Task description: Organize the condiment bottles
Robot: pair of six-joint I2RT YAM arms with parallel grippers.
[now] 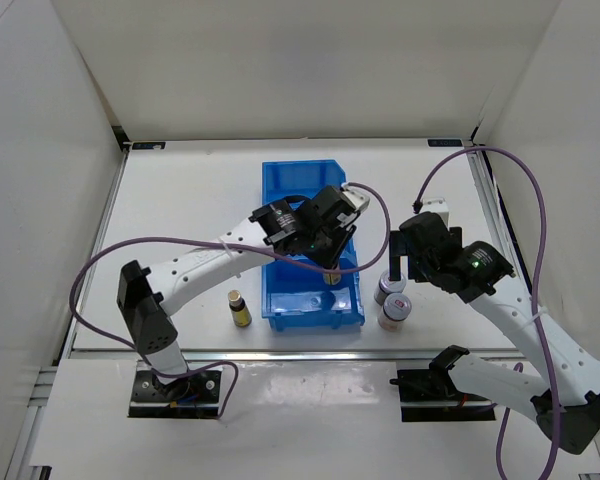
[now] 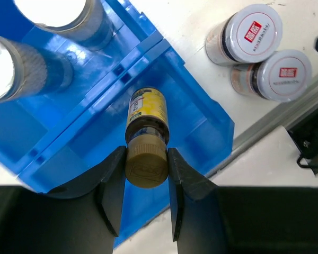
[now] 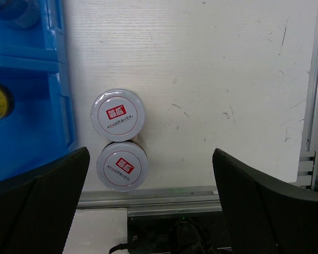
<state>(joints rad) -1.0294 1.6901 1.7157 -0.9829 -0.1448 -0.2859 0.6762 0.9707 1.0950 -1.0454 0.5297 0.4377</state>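
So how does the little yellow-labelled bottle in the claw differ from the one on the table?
The slim dark yellow-labelled bottle in the left gripper is clamped by its cap, inside the blue plastic bin's near compartment. The other yellow-labelled bottle stands untouched on the white table, left of the bin. Both look alike.

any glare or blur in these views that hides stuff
Left wrist: the silver tops of the two white bottles in the blue bin are blown out to white glare; the yellow-labelled bottle is sharp. Right wrist: even light, red marks on both jar lids crisp, the fingers dark. Top external: flat light, only faint shadows.
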